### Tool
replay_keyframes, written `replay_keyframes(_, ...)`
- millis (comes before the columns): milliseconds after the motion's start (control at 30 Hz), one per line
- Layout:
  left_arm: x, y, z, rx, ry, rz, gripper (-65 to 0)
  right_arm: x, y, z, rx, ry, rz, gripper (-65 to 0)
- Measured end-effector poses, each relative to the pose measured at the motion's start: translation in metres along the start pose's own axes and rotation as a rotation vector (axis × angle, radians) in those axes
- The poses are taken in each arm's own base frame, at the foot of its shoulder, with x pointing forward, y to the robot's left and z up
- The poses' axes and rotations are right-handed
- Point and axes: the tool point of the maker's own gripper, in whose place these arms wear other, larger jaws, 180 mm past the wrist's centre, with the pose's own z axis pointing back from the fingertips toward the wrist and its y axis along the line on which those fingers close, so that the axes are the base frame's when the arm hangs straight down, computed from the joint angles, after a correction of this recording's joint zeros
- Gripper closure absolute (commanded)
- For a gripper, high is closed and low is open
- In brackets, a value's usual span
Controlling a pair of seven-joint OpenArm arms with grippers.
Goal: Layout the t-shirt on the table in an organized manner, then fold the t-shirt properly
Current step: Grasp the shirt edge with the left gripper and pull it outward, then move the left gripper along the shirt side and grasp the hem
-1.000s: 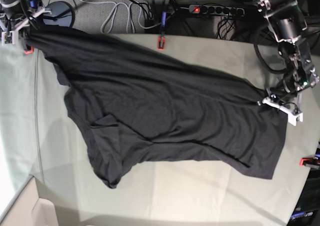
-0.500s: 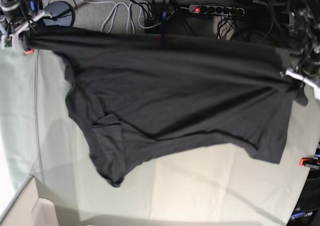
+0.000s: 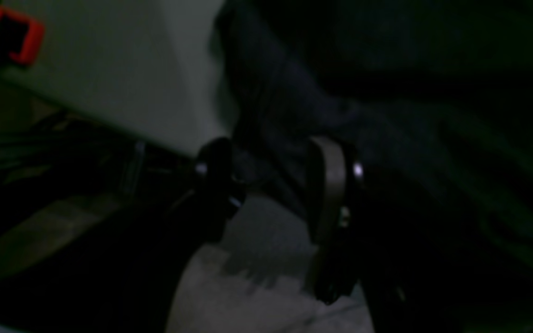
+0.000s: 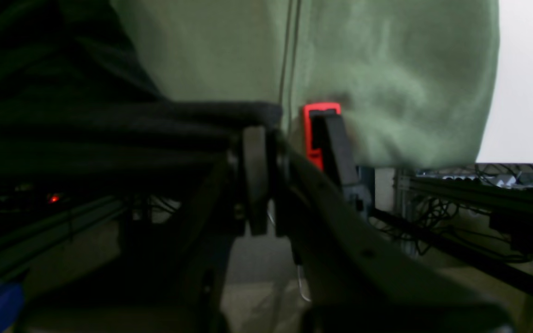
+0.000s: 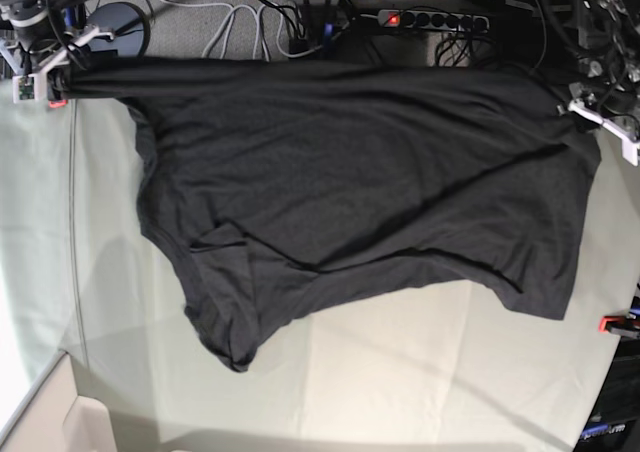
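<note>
my right gripper (image 4: 266, 138) is clamped on the t-shirt (image 5: 350, 192), jaws together with a dark bunched edge of the cloth pinched between them. a red clamp (image 4: 319, 132) sits just beside the gripper on its outer side, at the edge of the table (image 4: 387, 78).

my left gripper (image 3: 273, 185) has its jaws apart in the wrist view, with dark t-shirt cloth lying between and above them. the view is dim and blurred, so i can't tell if the fingers (image 3: 329, 194) still touch the fabric. pale table surface shows beyond the gripper and another red clamp (image 3: 21, 39) sits well off to its far side.

in the base view the right gripper (image 5: 45, 72) is at one top corner of the shirt and the left gripper (image 5: 600, 117) at the other. the shirt's top edge runs stretched between them along the far table edge. the rest of the shirt spreads from both grippers toward the near side of the table, with creases, and one lower corner trails down in a point nearer the right gripper's side. a power strip (image 5: 430, 19) and cables (image 5: 235, 27) lie on the floor beyond the grippers.
</note>
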Motion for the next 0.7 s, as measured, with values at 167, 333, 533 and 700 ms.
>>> replay_keyframes(167,0.01,0.0,0.003,0.002,-0.028,-0.006,-26.1,0.0,0.0,0.0,0.0,0.0,0.0,0.0)
replay_keyframes(333,0.041,-0.015,0.002,-0.046,-0.106,0.037,-26.1,0.0,-0.001,0.0,-0.001,0.0,0.002,0.0)
replay_keyframes(533,0.094,-0.031,-0.022,-0.107,-0.188,0.133,-26.1,0.0,0.0,0.0,-0.001,0.0,0.001,0.0)
replay_keyframes(700,0.102,-0.03,-0.049,-0.116,-0.132,0.184,-26.1,0.001,0.0,0.0,0.0,-0.002,0.001,0.0)
